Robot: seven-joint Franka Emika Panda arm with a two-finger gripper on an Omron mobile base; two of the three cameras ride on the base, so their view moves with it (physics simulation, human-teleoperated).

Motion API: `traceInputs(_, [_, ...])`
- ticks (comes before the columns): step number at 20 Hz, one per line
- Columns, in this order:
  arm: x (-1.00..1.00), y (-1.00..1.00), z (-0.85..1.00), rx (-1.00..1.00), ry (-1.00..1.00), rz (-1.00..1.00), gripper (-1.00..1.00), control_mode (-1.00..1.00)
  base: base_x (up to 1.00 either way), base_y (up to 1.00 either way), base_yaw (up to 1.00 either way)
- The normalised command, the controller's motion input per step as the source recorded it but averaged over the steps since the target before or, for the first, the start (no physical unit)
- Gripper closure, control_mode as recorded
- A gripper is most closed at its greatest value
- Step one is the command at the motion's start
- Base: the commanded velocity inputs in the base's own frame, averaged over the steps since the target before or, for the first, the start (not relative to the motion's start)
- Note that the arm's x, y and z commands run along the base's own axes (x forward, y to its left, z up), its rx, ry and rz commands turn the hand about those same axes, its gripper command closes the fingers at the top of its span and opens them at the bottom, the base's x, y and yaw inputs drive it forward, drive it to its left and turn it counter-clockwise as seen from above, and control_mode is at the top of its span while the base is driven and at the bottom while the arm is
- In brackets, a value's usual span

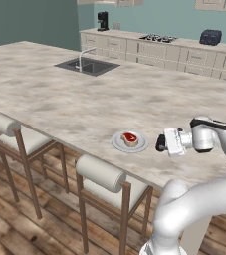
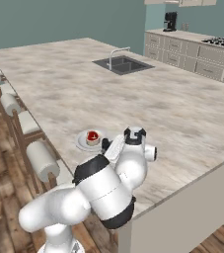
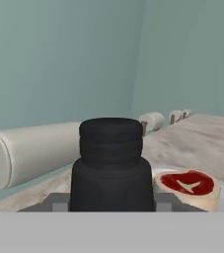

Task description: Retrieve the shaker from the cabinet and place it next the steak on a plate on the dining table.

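Gripper [image 1: 160, 143] held level, low over dining table [image 1: 84, 104], pointing twd plate [image 1: 129, 142] from robot's right side. Closed on shaker [image 3: 111, 165]: black cyl w/ narrower ribbed top, upright betw jaws, big in centre of hand view. In left base view shaker [image 1: 161, 143] seen as small dark lump at end of white hand, just beside plate rim, not on plate. Whether shaker base touches tabletop: can't tell.

Steak [image 1: 131, 138] sits on plate, red w/ pale fatty edge, roughly centred. In hand view steak [image 3: 188, 187] lies just right of shaker, slightly beyond it, plate edge under it. In right base view plate [image 2: 82, 142] & steak [image 2: 92, 137] near table's front edge, gripper area mostly hidden behind arm's own wrist.

Plate near front edge of table, above padded stools [image 1: 102, 174] w/ wooden frames; rolled backrest [image 3: 34, 150] of one stool visible left of shaker in hand view.

Further back on table: sink [image 1: 87, 65] w/ faucet [image 1: 84, 54], well apart from plate. Behind, rear counter [image 1: 154, 52] w/ cream drawer fronts, carrying tall black coffee machine [image 1: 102, 21], stovetop [image 1: 158, 38] & dark toaster [image 1: 210, 37]. Wood floor [image 1: 15, 224] below stools.
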Motion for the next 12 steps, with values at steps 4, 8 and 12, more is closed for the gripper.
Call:
traceInputs(4, [0.43,-0.12,-0.14,0.00,0.03,0.00,1.00,-1.00,0.00,0.00,0.00])
traceInputs(8, [0.41,-0.09,-0.19,0.00,0.05,0.00,1.00,-1.00,0.00,0.00,0.00])
traceInputs(12, [0.19,-0.06,-0.29,0.00,0.03,0.00,1.00,-1.00,0.00,0.00,0.00])
